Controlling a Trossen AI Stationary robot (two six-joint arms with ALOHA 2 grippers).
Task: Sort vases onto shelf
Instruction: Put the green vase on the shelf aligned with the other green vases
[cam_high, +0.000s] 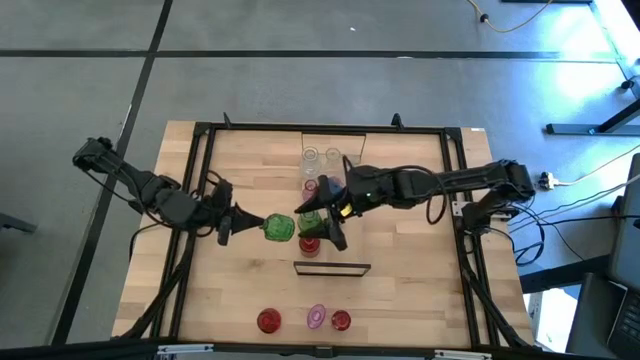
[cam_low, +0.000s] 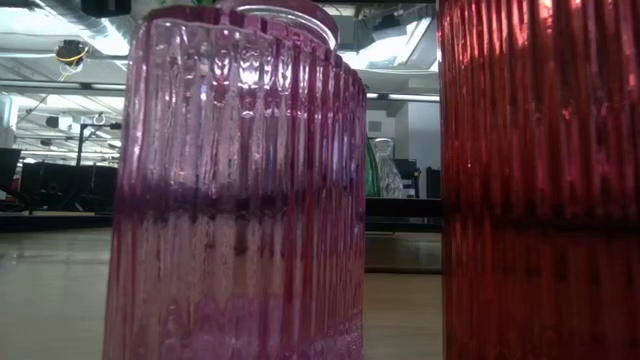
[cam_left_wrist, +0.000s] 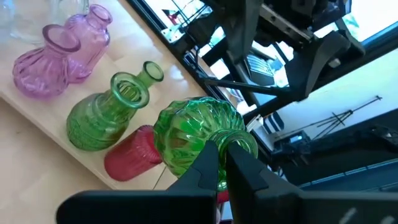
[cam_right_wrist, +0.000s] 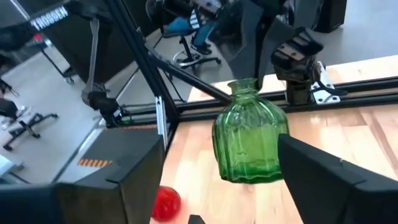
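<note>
– Hands first: what has what?
– Left hand (cam_high: 250, 224) is clenched on the neck of a green vase (cam_high: 278, 227), carrying it off the counter (cam_high: 400, 290), just beside the shelf (cam_high: 350, 255). Right hand (cam_high: 322, 225) is released, fingers wide to either side of the vase's belly, not touching it.
– So which step?
– Looks like a pass between arms, or a lining-up before placing. I can't tell which way it goes.
– Next move?
– One hand alone should carry it, then lower it upright into a free spot without knocking its neighbours.
– What's on the shelf?
– Two clear vases at the far end, pink ones, two other green vases (cam_left_wrist: 102, 115), and a red one (cam_left_wrist: 130, 155) close under the held vase.
– How does the held vase look?
– Ribbed, translucent green glass, round belly, short narrow neck; probably slippery.
– Any left over?
– Three at the counter's near edge: red (cam_high: 268, 320), pink (cam_high: 317, 318), red (cam_high: 341, 320).
</note>
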